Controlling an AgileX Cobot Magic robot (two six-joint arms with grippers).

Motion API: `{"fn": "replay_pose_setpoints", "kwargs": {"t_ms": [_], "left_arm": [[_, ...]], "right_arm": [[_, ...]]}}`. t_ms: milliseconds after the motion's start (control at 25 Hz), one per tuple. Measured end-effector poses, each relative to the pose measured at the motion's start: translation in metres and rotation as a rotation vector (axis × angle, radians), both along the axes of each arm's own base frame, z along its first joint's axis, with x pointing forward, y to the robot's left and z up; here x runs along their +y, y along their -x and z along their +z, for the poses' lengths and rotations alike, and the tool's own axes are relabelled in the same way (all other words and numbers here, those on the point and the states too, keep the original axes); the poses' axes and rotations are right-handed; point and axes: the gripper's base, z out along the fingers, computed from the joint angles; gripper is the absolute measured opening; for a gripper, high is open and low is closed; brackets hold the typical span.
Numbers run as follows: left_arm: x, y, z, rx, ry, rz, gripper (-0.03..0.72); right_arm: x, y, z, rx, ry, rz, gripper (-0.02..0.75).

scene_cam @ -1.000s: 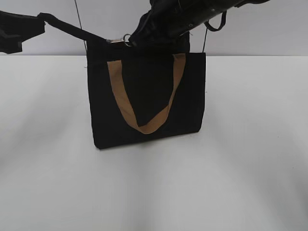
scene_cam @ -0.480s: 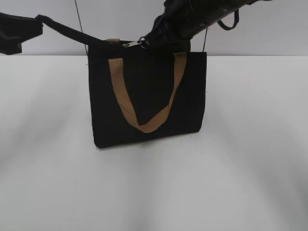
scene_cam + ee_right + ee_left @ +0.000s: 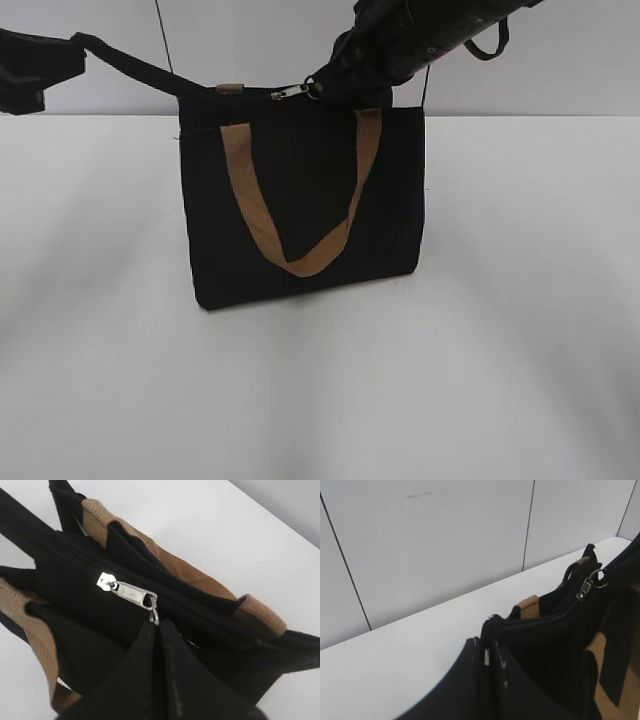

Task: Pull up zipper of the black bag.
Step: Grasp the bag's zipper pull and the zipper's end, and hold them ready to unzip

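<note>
The black bag (image 3: 300, 200) stands upright on the white table, its tan handle (image 3: 300, 262) hanging down its front. My left gripper (image 3: 40, 65) is at the far left, shut on a black strap (image 3: 140, 62) that runs taut to the bag's top left corner. In the left wrist view the fingertips (image 3: 487, 647) pinch that strap's end (image 3: 492, 627). My right gripper (image 3: 335, 78) is above the bag's top edge, shut on the small ring (image 3: 154, 614) at the end of the silver zipper pull (image 3: 131, 595). The zipper (image 3: 75, 560) runs along the top. The pull also shows in the exterior view (image 3: 288, 92).
The white table (image 3: 500, 350) extends all round the bag, with a grey panelled wall (image 3: 445, 540) behind. Thin black seams run between the wall's panels. The second tan handle (image 3: 210, 587) lies over the bag's far side.
My right gripper has moved to the right along the bag's top edge, drawing the silver pull with it. The left gripper has kept its hold on the strap.
</note>
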Motion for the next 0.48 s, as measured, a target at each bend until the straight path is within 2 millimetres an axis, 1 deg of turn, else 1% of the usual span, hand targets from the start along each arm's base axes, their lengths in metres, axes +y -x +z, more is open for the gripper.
{"fn": "replay_pose_setpoints", "kwargs": {"t_ms": [80, 200, 480], "left_arm": [[0.000, 0.000, 0.000, 0.000, -0.001, 0.001, 0.009], [0.000, 0.000, 0.000, 0.000, -0.001, 0.001, 0.009], [0.000, 0.000, 0.000, 0.001, -0.005, 0.002, 0.009]], "right_arm": [[-0.003, -0.001, 0.000, 0.006, -0.002, -0.013, -0.015], [-0.013, -0.005, 0.000, 0.018, -0.009, -0.048, -0.015], [-0.035, -0.009, 0.015, -0.004, -0.016, -0.099, -0.015]]}}
